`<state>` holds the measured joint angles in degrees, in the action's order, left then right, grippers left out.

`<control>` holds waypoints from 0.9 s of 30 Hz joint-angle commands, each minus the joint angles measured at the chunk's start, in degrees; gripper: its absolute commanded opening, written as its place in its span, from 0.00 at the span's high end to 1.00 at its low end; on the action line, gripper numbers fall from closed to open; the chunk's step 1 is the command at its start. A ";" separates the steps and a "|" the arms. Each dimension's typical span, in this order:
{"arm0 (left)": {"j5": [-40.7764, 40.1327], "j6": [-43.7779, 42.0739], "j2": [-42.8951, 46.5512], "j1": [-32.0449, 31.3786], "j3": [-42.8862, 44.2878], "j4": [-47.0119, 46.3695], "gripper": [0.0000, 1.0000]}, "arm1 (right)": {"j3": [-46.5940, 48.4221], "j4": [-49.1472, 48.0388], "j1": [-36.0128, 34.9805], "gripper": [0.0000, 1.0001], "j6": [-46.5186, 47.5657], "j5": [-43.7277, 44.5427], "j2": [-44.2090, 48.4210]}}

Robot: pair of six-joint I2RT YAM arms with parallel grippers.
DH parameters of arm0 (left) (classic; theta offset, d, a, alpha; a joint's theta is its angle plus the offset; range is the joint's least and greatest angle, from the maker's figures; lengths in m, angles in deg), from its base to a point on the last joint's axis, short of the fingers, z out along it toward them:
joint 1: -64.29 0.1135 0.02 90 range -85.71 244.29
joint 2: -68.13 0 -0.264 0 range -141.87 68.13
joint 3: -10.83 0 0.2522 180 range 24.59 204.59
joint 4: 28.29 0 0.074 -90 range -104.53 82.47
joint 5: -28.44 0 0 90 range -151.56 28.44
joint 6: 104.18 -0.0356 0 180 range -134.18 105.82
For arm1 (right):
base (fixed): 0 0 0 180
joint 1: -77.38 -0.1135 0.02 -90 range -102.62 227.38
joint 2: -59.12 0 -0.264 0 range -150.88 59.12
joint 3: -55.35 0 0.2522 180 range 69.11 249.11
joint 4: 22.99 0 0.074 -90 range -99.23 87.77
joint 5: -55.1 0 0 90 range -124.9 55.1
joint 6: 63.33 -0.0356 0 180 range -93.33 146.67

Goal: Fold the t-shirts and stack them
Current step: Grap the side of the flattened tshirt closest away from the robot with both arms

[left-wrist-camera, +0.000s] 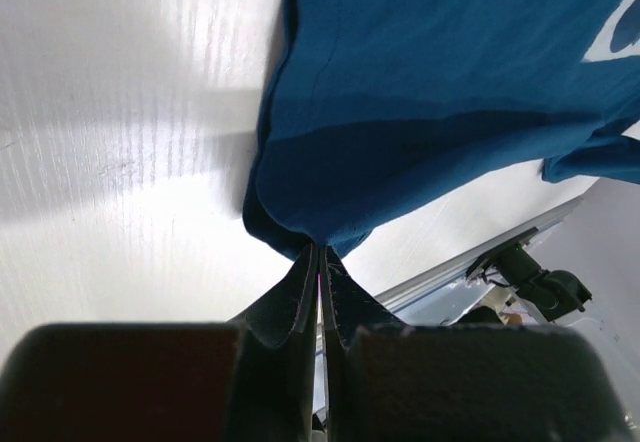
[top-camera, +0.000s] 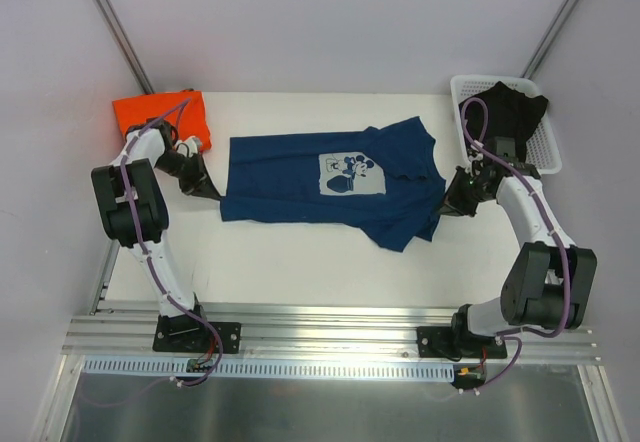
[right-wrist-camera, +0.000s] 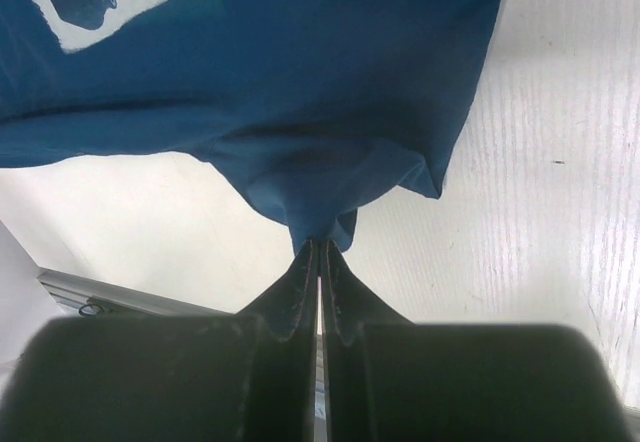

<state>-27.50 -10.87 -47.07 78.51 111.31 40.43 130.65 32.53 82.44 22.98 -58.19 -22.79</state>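
The navy t-shirt [top-camera: 320, 177] lies spread across the middle of the table [top-camera: 300, 262], turned sideways with its hem toward my left arm and its sleeves toward my right. Its pale square cartoon print [top-camera: 352, 174] faces up. The cloth is mostly flat, though the right end is rumpled, with one sleeve folded toward the near edge.

My left gripper [left-wrist-camera: 318, 252] is closed tight on the near-left corner of the hem. My wrist camera shows a small pinch of blue cloth between the fingertips, with the fabric rising in a soft fold just beyond them. My right gripper [right-wrist-camera: 320, 247] is clamped in the same way on a bunched edge at the shirt's near-right side, and the cloth fans out from that pinch. My left fingertips sit low, a little above the tabletop, and my right ones are raised higher.

The orange t-shirt [top-camera: 160, 114] rests at the far left corner of the table, just behind my left arm and well apart from the navy one. At the far right corner is a white basket [top-camera: 545, 152] holding a dark cloth [top-camera: 515, 112].
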 commanded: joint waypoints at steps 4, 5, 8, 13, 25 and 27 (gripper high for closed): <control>2.41 -1.73 -0.29 -1.56 2.84 2.17 1.00 | 4.55 -1.24 0.21 0.99 -1.06 -1.85 -2.28; 2.50 -1.73 -0.55 -1.65 3.02 2.17 1.00 | 5.25 -1.33 0.21 0.99 -1.15 -1.76 -2.55; 2.32 -2.08 -0.90 -2.09 4.33 2.43 1.00 | 8.06 -1.68 0.21 0.99 -1.50 -2.11 -3.96; 2.32 -2.35 -0.47 -2.88 5.39 2.87 1.00 | 12.55 -1.86 0.13 0.99 -2.03 -2.29 -6.15; 2.23 -2.61 -0.29 -3.23 6.62 2.96 1.00 | 17.38 -3.17 0.04 0.99 -3.00 -2.11 -10.20; 2.06 -2.52 -0.20 -3.23 6.89 2.87 1.00 | 18.00 -3.26 0.04 0.99 -3.17 -2.03 -10.64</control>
<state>-26.03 -12.14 -47.92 75.84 115.97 41.79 145.03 30.26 82.44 20.67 -59.46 -33.35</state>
